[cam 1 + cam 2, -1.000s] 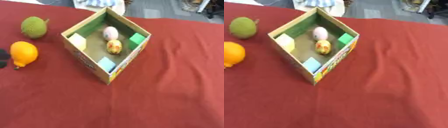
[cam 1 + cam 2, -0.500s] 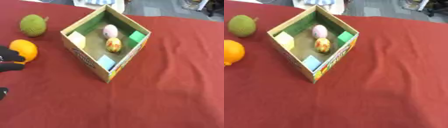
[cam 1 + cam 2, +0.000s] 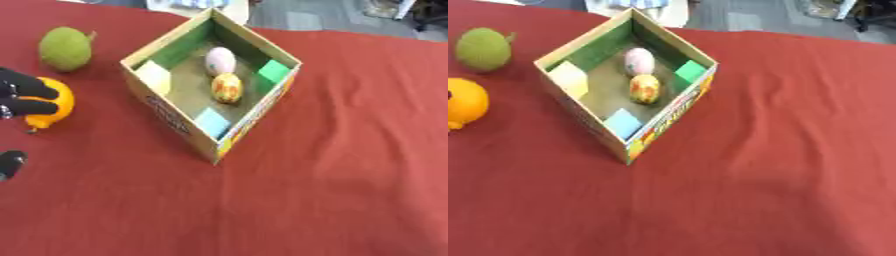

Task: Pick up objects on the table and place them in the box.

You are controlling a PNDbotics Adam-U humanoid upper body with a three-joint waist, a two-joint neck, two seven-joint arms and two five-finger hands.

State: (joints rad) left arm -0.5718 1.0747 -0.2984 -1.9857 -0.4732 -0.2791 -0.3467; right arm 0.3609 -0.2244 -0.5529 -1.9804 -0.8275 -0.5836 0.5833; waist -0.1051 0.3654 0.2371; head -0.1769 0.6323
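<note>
My left hand (image 3: 24,95) curled around the orange fruit (image 3: 54,107) on the red bench (image 3: 332,175), box (image 3: 175,120) alongside holding two egg shapes (image 3: 223,75), green fruit (image 3: 66,48) beyond.

Bright, even light, no glare. Both views soft and blurry, edges smeared. Box (image 3: 213,80) walls throw mild shade on its floor. Left hand (image 3: 22,95) a dark blur; the orange (image 3: 464,102) against its fingers (image 3: 31,106) stays vivid. Cloth (image 3: 780,165) creases faintly shaded.

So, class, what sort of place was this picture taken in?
Probably an indoor lab or office: a table under a red cloth, grey floor beyond it, and a cardboard box set out for sorting.
</note>
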